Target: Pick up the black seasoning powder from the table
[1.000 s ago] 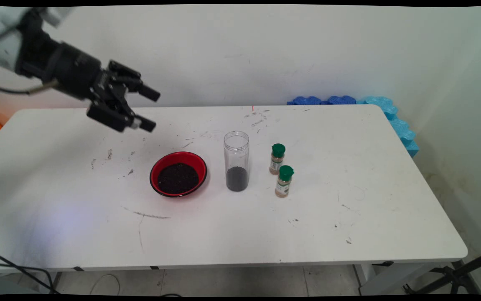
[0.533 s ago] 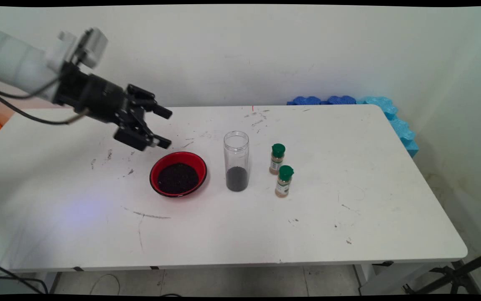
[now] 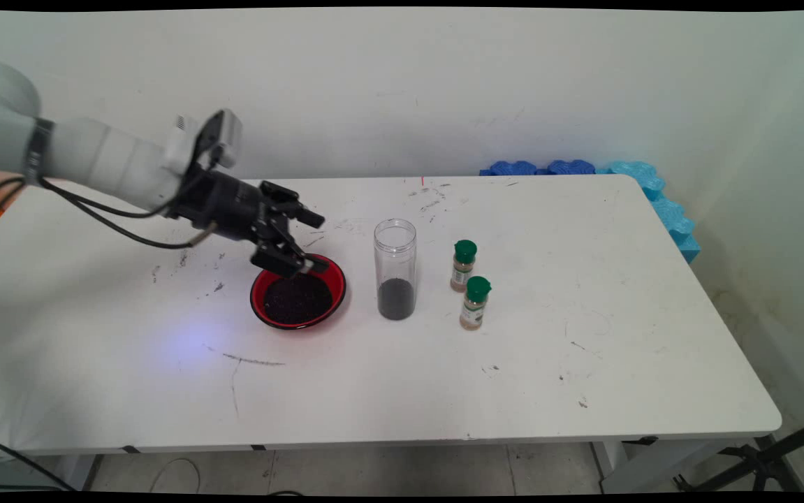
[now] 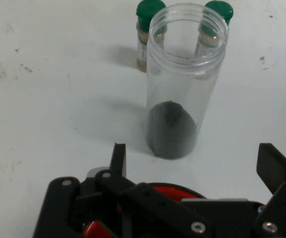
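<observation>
My black gripper (image 3: 318, 242) hangs open over the far rim of a red bowl (image 3: 337, 282) that holds dark grains, pointing right toward a tall clear jar (image 3: 395, 269). The jar stands upright with its lid off and a layer of dark grains at its bottom. In the hand view the gripper (image 4: 192, 153) is open with nothing between its fingers. The jar (image 4: 187, 84) stands straight ahead of it, and a strip of the red bowl (image 4: 177, 191) shows under the linkage.
Two small spice bottles with green caps (image 3: 464, 265) (image 3: 475, 302) stand just right of the jar; in the hand view these bottles (image 4: 148, 29) (image 4: 213, 25) are behind it. Blue foam pieces (image 3: 583, 168) lie along the white table's (image 3: 583, 363) far right corner.
The arm has swung down and to the right, from high above the table's left part to just over the bowl's far rim. The gripper has stayed open.
</observation>
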Available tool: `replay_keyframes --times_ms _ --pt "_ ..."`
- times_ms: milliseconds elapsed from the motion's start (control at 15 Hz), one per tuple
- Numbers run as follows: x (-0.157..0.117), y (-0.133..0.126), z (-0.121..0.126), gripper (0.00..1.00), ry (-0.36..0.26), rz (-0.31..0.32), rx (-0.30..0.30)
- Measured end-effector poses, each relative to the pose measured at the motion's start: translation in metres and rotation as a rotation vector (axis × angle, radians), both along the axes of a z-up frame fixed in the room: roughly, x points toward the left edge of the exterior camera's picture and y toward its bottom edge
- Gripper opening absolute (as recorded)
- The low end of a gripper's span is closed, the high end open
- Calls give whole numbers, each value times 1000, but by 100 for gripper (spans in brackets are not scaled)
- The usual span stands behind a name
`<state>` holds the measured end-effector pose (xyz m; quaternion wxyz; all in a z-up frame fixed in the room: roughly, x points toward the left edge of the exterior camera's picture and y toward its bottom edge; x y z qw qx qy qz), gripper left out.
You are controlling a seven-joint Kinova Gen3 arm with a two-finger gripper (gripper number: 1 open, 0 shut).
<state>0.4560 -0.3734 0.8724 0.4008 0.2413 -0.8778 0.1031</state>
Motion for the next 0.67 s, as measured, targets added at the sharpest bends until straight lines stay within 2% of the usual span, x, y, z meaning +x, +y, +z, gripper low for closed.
replay_keyframes --times_ms 400,667 --pt "-24 -19 -34 100 35 -19 25" --pt "-36 -28 -46 100 52 -28 31"
